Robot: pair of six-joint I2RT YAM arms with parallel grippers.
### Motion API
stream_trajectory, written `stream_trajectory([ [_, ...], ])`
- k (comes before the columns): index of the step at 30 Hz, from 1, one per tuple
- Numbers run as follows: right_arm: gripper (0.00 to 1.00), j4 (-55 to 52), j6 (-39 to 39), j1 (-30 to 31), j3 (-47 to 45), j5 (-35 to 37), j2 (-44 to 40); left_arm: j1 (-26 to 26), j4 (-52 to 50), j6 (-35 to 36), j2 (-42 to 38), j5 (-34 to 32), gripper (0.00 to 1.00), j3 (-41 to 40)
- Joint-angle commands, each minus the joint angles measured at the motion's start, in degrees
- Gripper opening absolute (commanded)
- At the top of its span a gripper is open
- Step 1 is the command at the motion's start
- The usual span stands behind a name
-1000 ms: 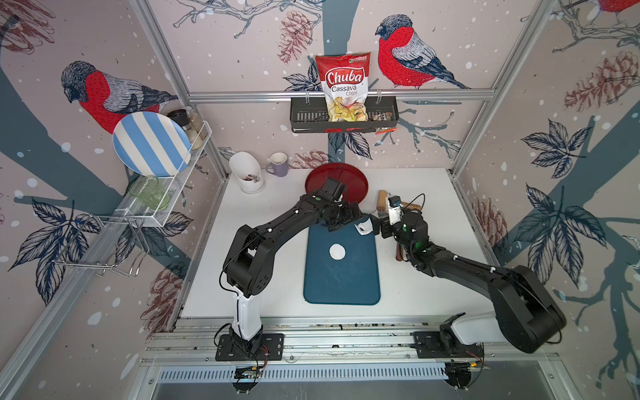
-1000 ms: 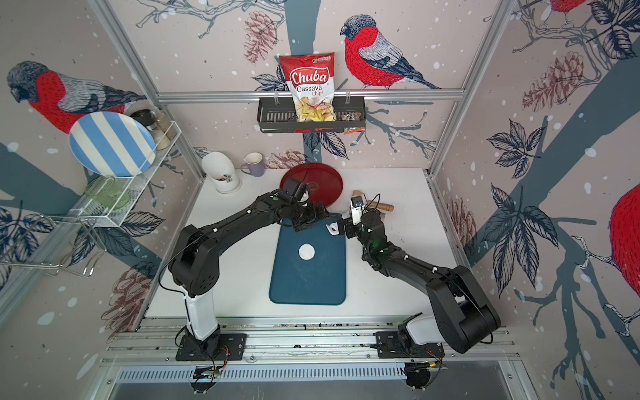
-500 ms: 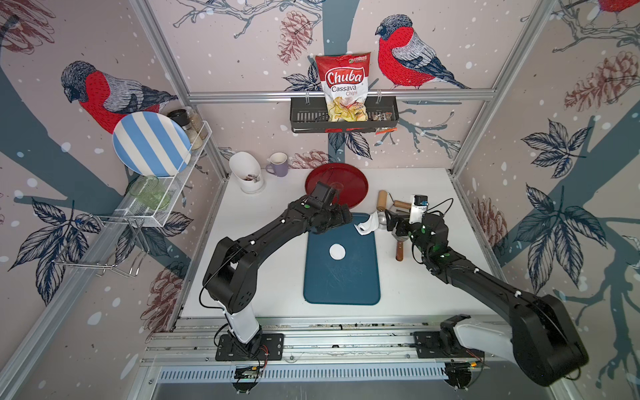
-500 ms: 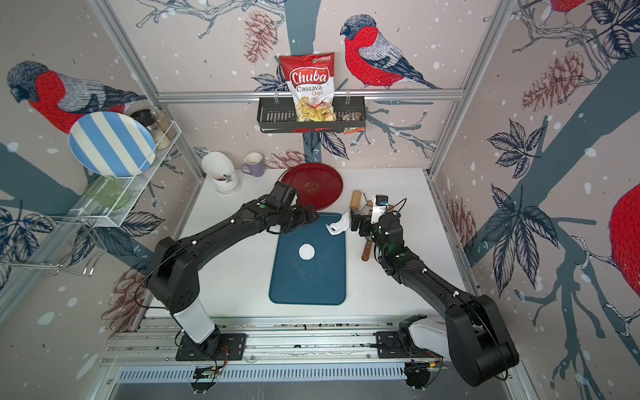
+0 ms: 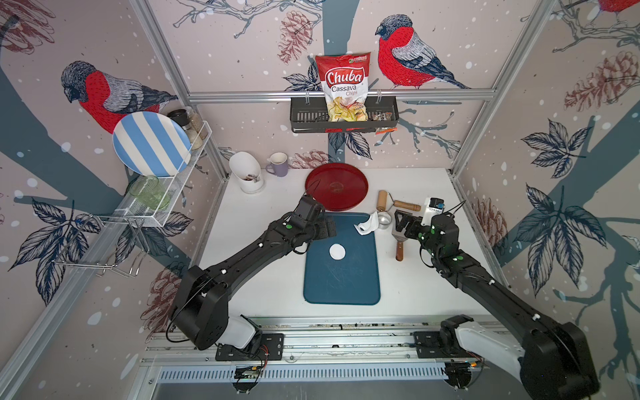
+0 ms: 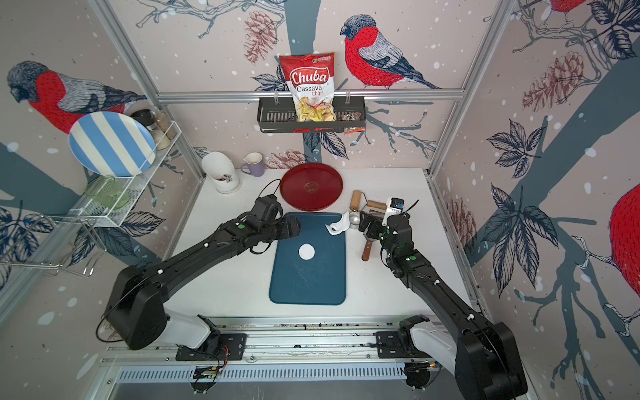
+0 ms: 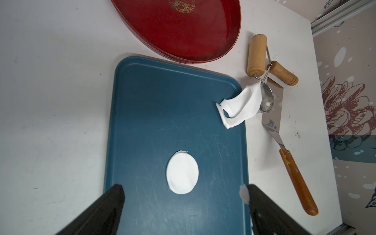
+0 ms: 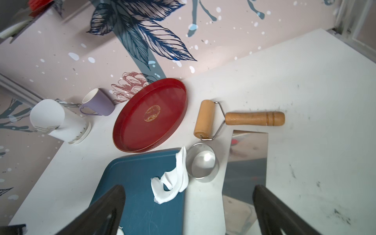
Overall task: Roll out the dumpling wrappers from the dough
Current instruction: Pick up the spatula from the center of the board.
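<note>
Both sets of fingers are spread wide and hold nothing. Left fingers (image 5: 329, 228) hover over the far left corner of the blue board (image 5: 341, 284). Right fingers (image 5: 401, 224) hover over the blade of the scraper (image 7: 293, 166), off the board's right edge.

One wrapper (image 5: 337, 251) is cut. It lies flat near the middle of the board, with a clean round edge and one small nick. In the left wrist view it sits just ahead of my fingertips, centred between them. It's round, so there's no axis to line up on. Left arm is clearly nearer.

The dough scrap (image 8: 173, 179) is a ragged strip with a hole. It hangs over the board's far right corner and leans against the steel ring cutter (image 8: 203, 162). Its long axis runs from the corner up to the ring. Right fingers are near it, left fingers about as near.

The roller (image 8: 205, 120) lies on the counter (image 5: 415, 277) behind the ring, beside the red tray (image 5: 336, 187), which is empty. Its handle points away from the tray, on the right arm's side.

There's a white speck on one left fingertip, probably stuck dough, but I can't tell for sure.

My guess: the scrap goes back to mid-board and gets re-rolled, a right-arm job.
</note>
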Motion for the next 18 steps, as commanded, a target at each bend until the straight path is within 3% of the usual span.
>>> stream_trajectory([
  [1, 1.0, -10.7, 7.4, -2.4, 0.0, -4.3, -0.3, 0.0, 5.2, 2.8, -3.7, -1.8, 0.96, -4.1],
  [5, 1.0, -12.4, 10.5, -7.4, -3.6, -13.9, -0.2, 0.0, 7.8, 3.9, -7.4, -1.6, 0.96, -7.8],
  [11, 0.98, -17.0, 8.7, -7.7, -2.3, -18.5, 3.3, 0.0, 10.1, 3.9, -7.8, 1.1, 0.95, -9.7],
  [14, 0.94, -21.4, 7.3, -6.1, 1.1, -18.2, 5.5, -0.2, 11.0, 3.4, -7.4, 1.8, 0.95, -10.3],
  [18, 0.93, -28.4, 5.5, -1.4, 6.4, -12.3, 8.5, -0.4, 11.7, 3.4, -6.9, 2.0, 0.95, -10.4],
])
